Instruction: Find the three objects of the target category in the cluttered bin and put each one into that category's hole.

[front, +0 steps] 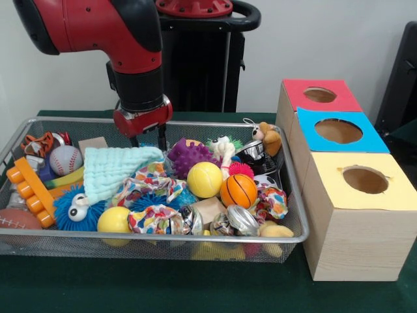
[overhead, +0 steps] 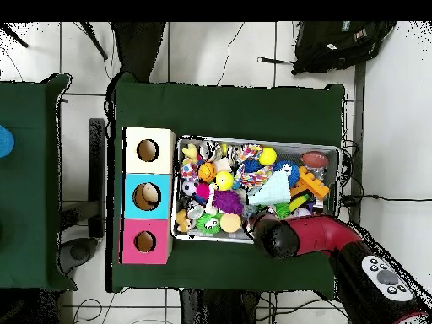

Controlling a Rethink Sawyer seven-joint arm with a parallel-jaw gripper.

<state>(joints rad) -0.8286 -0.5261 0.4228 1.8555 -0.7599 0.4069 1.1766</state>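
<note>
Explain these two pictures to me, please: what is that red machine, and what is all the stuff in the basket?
The red machine is a robot arm with a claw at its tip. One picture faces it across the table; the other looks straight down. The wire basket is full of toys: a small basketball, a yellow ball, a purple spiky ball, a baseball and cloths. Beside it stand three boxes with holes, red, blue and yellow. The claw hangs over the basket's far side; I see nothing held.
</note>
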